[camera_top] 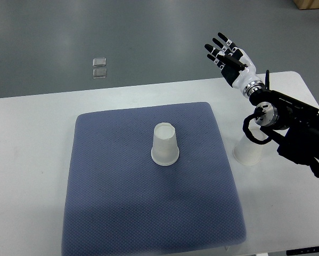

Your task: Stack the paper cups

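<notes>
Our right hand hangs with its black-tipped fingers spread wide and holding nothing, raised past the far right corner of the blue mat, out beyond the table's back edge. Behind the fingers come the white palm, the wrist and the dark forearm, which runs in from the right, passing over a second paper cup that stands mouth-down on the bare tabletop just off the mat's right edge; the arm hides its top. The first paper cup also stands upside down, near the mat's middle, well apart from the other. Our left hand does not show. We judge that stacking has not begun: both cups stand separate, and we are at the reach stage with neither gripped. The next move, as we read it, calls for bringing the hand back and down toward the cup beside the mat, closing the fingers gently around its soft wall without crushing it, then lifting it clear and lowering it squarely over the cup on the mat.
</notes>
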